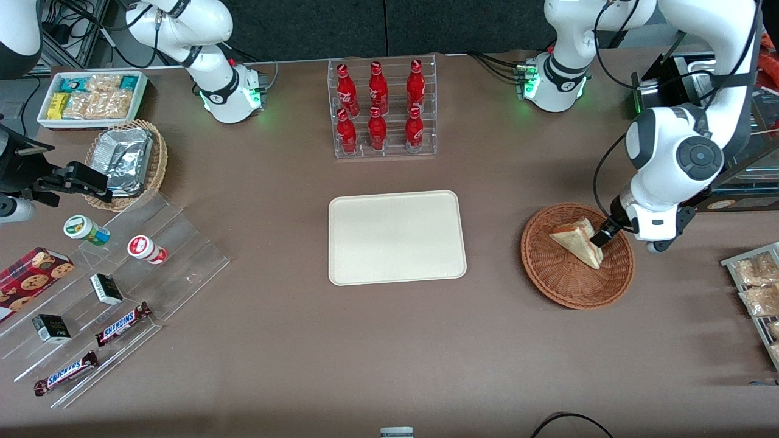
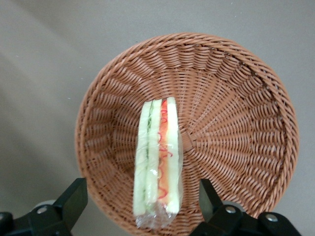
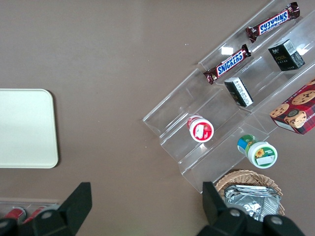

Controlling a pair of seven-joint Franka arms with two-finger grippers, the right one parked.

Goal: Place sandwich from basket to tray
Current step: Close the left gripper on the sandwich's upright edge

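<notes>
Hovering low over the basket, the left gripper has its two fingers spread wide, one on either side of the sandwich and clear of it. The wrapped sandwich rests on edge in the basket, filling stripe up. The tray lies well apart from the basket, toward the parked arm's end.

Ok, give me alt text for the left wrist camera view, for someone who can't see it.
A wrapped sandwich stands on edge in a round reddish-brown wicker basket, its green and red filling stripes facing the camera. The open gripper hangs above it, one finger on each side, not touching. The basket sits on a plain brown table.
</notes>
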